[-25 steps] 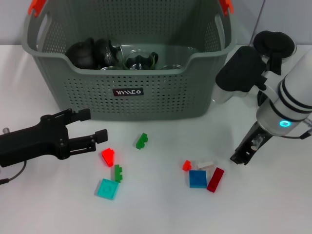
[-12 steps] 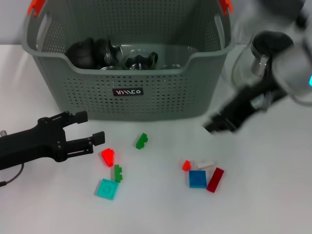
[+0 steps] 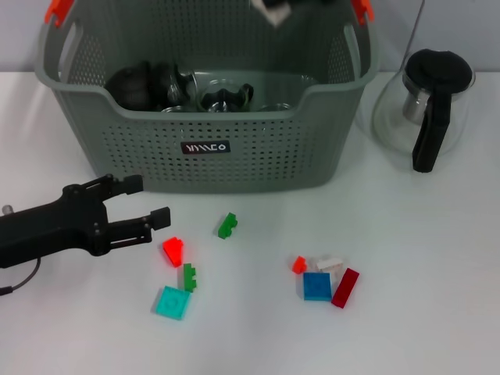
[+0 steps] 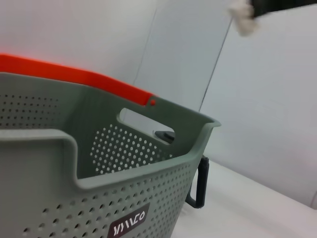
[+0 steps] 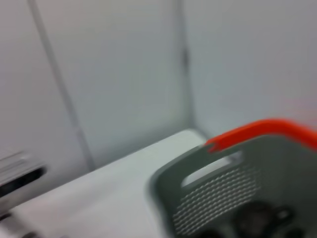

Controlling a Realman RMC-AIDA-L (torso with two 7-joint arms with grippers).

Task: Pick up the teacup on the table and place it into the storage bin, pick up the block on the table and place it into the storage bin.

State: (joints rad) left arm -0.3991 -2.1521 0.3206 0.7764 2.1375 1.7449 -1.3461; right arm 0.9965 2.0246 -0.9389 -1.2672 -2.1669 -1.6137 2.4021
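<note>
Left pincer (image 3: 148, 201) wide apart beside red block (image 3: 173, 250); right pincer (image 3: 273, 9) above storage bin (image 3: 234, 168), grip unreadable

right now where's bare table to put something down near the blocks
Free: the stretch between the red-and-blue block cluster and the glass teapot, and the front edge below the teal block. Crowded: around the left claw, close to the red block and green blocks, and the strip along the storage bin.
</note>
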